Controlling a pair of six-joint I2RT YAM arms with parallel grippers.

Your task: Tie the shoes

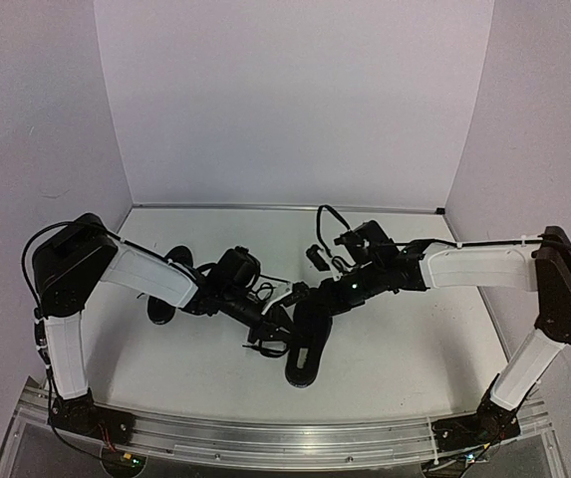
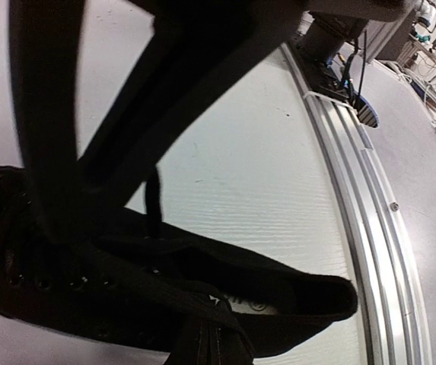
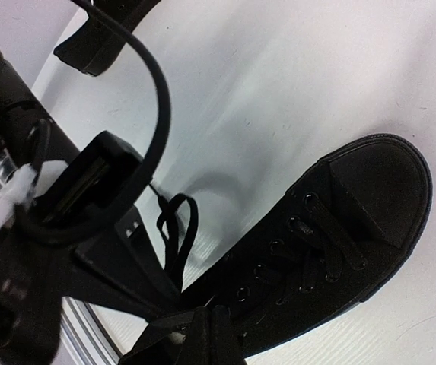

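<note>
My left tool point(image 2: 210, 342) and right tool point(image 3: 202, 334) are both shut tight, tips down at the lacing of one shoe point(image 1: 305, 360). I cannot tell whether either pinches a lace. That shoe lies mid-surface point(image 1: 415, 349), heel toward 6 o'clock. The other shoe point(image 1: 162, 311) sits at its 9 o'clock, partly behind my left arm.

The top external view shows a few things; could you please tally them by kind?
Shoes: 2 (centre shoe, left shoe)
Robot arms: 2 (left arm, right arm)
Total: 4
</note>
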